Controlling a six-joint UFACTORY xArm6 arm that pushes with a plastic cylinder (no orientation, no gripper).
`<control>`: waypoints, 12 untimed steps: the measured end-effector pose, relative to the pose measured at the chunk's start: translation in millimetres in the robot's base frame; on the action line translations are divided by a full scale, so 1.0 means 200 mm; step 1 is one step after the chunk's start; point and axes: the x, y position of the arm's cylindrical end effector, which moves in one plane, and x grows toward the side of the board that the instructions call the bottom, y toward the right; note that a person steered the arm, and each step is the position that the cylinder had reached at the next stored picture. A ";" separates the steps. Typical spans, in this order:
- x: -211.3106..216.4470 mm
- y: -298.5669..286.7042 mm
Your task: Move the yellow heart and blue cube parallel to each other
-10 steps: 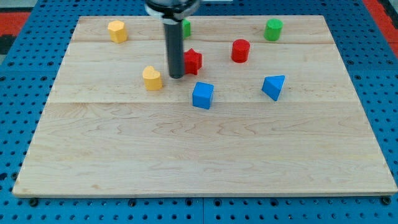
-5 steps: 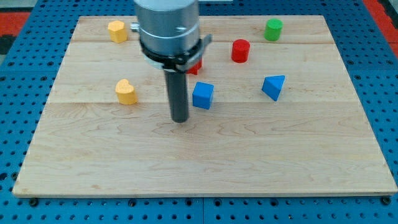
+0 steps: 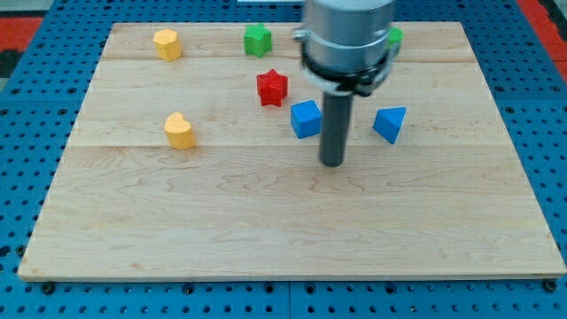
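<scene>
The yellow heart [image 3: 180, 130] lies on the wooden board [image 3: 266, 221] at the view's left. The blue cube [image 3: 306, 119] lies near the middle, well to the heart's right and slightly higher in the view. My tip [image 3: 331, 163] rests on the board just right of and below the blue cube, between it and the blue triangular block [image 3: 390, 123]. The tip is apart from the cube by a small gap.
A red star [image 3: 272, 87] sits just above and left of the blue cube. A green star [image 3: 257, 39] and a yellow hexagonal block [image 3: 166, 43] lie near the top edge. A green block [image 3: 394, 35] peeks out behind the arm.
The yellow heart slid left and down earlier, then stayed. My tip swept right under the blue cube, which moved right and a little up. The red cylinder is now hidden behind the arm.
</scene>
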 end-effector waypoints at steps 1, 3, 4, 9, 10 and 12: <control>-0.19 0.01; -0.37 -0.02; -0.34 -0.10; 0.12 0.09; 0.31 -0.44; 0.06 -1.11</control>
